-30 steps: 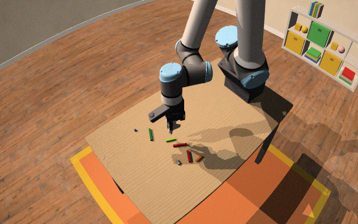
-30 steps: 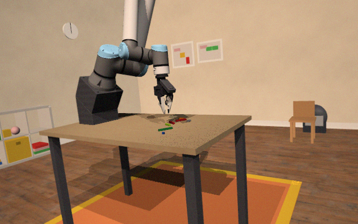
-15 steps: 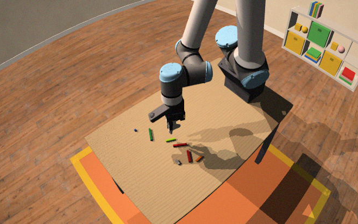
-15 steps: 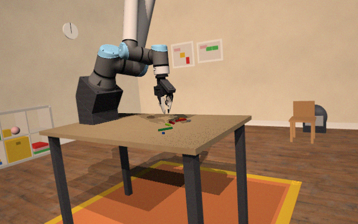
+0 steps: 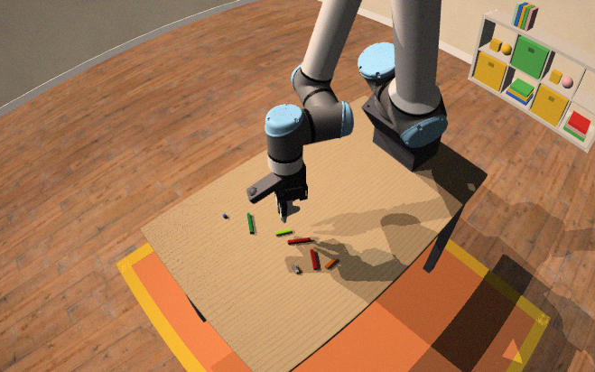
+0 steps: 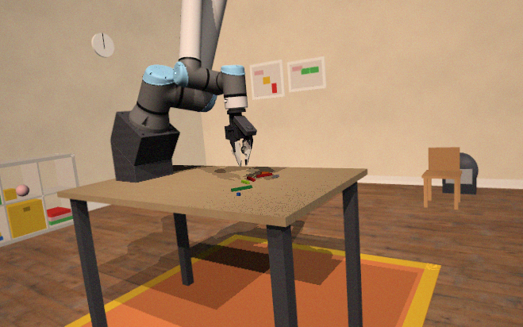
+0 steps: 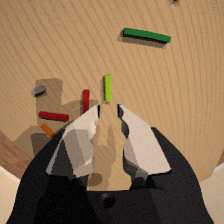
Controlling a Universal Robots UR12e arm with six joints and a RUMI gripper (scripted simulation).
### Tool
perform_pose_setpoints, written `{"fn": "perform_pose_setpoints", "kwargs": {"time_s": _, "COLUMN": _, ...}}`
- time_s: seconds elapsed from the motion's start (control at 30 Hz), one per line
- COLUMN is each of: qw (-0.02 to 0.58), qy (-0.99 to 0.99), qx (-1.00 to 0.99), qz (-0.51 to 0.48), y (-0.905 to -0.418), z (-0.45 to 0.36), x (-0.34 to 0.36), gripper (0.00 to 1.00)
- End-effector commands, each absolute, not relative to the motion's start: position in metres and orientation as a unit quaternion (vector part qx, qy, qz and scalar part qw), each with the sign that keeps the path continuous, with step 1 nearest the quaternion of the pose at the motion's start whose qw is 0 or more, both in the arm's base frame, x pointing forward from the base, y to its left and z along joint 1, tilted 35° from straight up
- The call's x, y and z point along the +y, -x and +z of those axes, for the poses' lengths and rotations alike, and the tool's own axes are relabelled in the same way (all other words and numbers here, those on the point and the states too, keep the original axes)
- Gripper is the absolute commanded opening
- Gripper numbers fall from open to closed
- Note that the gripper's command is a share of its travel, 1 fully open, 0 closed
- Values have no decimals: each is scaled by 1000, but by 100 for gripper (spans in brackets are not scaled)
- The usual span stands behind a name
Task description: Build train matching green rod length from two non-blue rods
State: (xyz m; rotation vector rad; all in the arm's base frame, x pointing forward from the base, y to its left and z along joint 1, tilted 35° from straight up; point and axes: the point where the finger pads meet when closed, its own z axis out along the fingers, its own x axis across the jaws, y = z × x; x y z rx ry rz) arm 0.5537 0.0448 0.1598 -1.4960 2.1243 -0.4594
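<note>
The green rod (image 5: 250, 223) lies flat at the table's left part, with a tiny blue rod (image 5: 225, 216) to its left. A lime rod (image 5: 283, 232) lies to its right, then a red rod (image 5: 299, 240), a second red rod (image 5: 313, 259), an orange rod (image 5: 331, 263) and a short grey rod (image 5: 295, 268). My gripper (image 5: 283, 216) hangs above the table just behind the lime rod, fingers nearly together with nothing between them. In the wrist view the fingertips sit just below the lime rod (image 7: 107, 88), with the green rod (image 7: 146, 35) farther off.
The rods lie apart from one another, none end to end. The arm's base (image 5: 405, 138) stands at the table's far corner. A shelf (image 5: 546, 79) stands by the wall, away from the table.
</note>
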Motion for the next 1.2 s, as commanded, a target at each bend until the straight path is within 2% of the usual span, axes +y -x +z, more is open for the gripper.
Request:
{"fn": "perform_pose_setpoints", "kwargs": {"time_s": 0.0, "qw": 250, "qy": 549, "qx": 780, "qz": -169, "y": -553, "z": 160, "x": 45, "gripper": 14}}
{"fn": "perform_pose_setpoints", "kwargs": {"time_s": 1.17, "qw": 250, "qy": 549, "qx": 779, "qz": -170, "y": -573, "z": 136, "x": 46, "gripper": 14}}
